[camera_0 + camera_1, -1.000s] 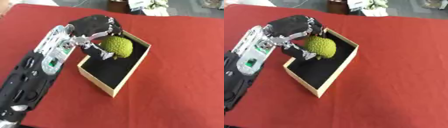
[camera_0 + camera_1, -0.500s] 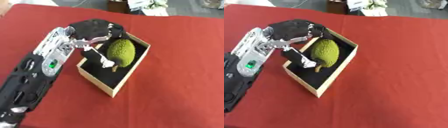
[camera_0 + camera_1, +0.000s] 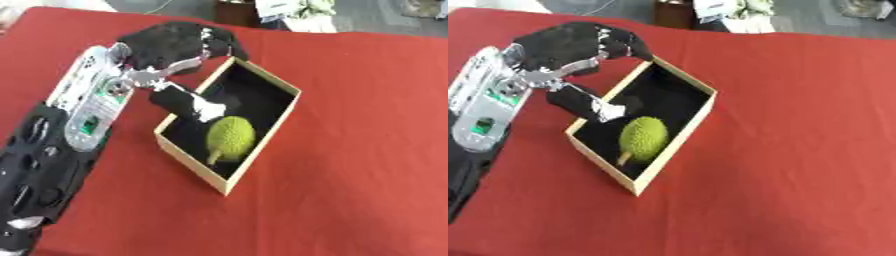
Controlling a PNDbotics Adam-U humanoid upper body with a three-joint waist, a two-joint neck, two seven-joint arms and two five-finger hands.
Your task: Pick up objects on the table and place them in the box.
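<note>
A bumpy green fruit [image 3: 229, 140] with a short stem lies inside the open box [image 3: 273, 125], which has tan walls and a black lining, toward its near corner. My left hand [image 3: 179, 47] hovers over the box's far left edge, its fingers spread and holding nothing; the thumb [image 3: 188, 101] reaches down over the left wall, just above the fruit without touching it. The right hand shows in neither view.
A red cloth [image 3: 367, 150] covers the table, with bare cloth to the right and in front of the box. Beyond the far edge stand a dark object [image 3: 677, 12] and some white and green clutter [image 3: 732, 9].
The hand has let go of the green fruit, which now lies lower in the box near its front corner. The hand has opened and drawn back up and to the left.
</note>
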